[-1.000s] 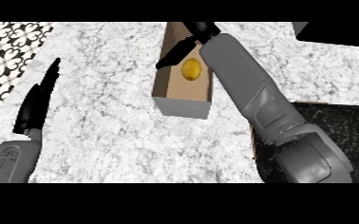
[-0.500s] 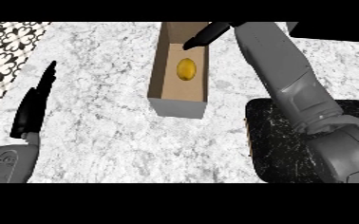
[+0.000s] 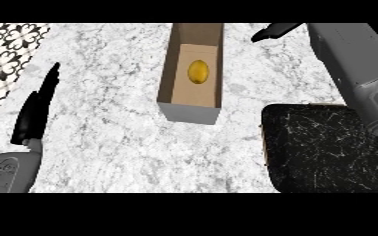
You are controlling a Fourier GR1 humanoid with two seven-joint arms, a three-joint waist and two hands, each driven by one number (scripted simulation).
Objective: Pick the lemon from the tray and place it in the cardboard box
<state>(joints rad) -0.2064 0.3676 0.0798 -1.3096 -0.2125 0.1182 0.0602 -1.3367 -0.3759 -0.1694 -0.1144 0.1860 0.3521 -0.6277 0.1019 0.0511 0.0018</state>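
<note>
Lemon (image 3: pixel 198 72) lies in our cardboard box (image 3: pixel 190 111), and our right hand (image 3: pixel 275 31) hangs beside it, fingers straight, holding nothing.

Matt cardboard box (image 3: pixel 177 87); marble counter (image 3: pixel 111 110)

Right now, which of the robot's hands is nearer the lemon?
Right. The right hand hovers just beyond the cardboard box holding the lemon; the left hand rests far across the counter.

Lemon (image 3: pixel 198 72) lies inside cardboard box (image 3: pixel 190 112), top centre. Dark tray (image 3: pixel 319 150) lower right. Left hand (image 3: pixel 35 111) rests open at left edge.
</note>
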